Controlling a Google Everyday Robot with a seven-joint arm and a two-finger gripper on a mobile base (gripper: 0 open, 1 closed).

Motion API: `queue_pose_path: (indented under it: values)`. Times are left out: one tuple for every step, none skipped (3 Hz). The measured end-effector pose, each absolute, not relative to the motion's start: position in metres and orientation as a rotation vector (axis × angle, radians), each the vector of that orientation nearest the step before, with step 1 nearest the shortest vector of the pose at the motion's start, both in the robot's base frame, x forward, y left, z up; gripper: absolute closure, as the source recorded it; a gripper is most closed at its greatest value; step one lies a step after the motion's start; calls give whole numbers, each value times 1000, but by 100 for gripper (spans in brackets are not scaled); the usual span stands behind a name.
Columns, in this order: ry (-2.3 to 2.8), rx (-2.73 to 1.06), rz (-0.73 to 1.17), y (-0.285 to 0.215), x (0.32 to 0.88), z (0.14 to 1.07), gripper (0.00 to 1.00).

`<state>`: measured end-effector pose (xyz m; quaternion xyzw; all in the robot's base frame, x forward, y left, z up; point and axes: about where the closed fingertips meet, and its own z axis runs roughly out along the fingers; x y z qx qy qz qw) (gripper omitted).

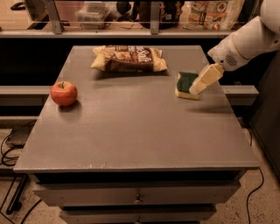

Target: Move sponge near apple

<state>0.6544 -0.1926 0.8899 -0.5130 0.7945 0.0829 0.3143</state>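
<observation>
The sponge (184, 84), dark green on top with a pale yellow base, lies on the right side of the grey table (140, 131). The red-orange apple (64, 93) stands near the table's left edge, far from the sponge. My gripper (200, 84), cream-coloured on a white arm, reaches in from the upper right. It is angled down at the sponge's right side and covers part of it. I cannot tell if it touches the sponge.
A yellow-brown snack bag (129, 59) lies at the back middle of the table. A shelf with containers (144, 13) runs behind the table. Drawers (138, 199) are below the front edge. Cables lie on the floor at left.
</observation>
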Motion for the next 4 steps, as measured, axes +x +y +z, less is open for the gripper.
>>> queue_pose_path:
  values:
    - [2105,-1341,249,-191,667,871,0]
    - [2139,-1311,292,-190,673,847,0]
    - [2156,-1320,300,-186,672,833,26]
    - [2133,-1352,267,-180,667,839,49]
